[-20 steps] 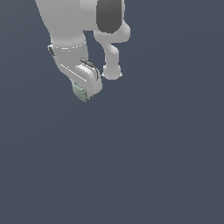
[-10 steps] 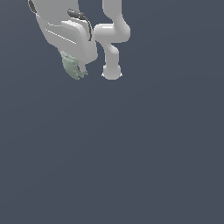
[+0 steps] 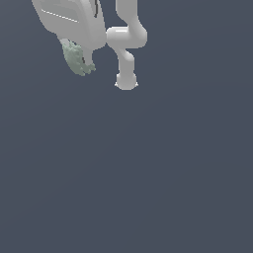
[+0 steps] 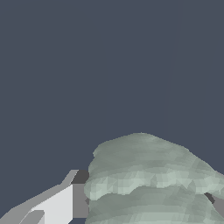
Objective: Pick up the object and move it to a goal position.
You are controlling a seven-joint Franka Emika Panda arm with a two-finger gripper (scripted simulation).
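Note:
The object point(image 3: 75, 58) is a small pale grey-green lumpy item with a ridged surface. It hangs under the white gripper point(image 3: 81, 62) at the upper left of the exterior view, lifted well above the floor. In the wrist view the object point(image 4: 153, 179) fills the space between the fingers, with one finger point(image 4: 61, 203) pressed against its side. The gripper is shut on the object. The other finger is mostly hidden behind the object.
The arm's white base and lower links point(image 3: 126, 74) stand at the top centre of the exterior view. A plain dark grey-blue floor point(image 3: 148, 173) fills the rest of both views.
The gripper with the object in it has risen and moved closer to the exterior camera, now larger and partly cut off by the upper edge.

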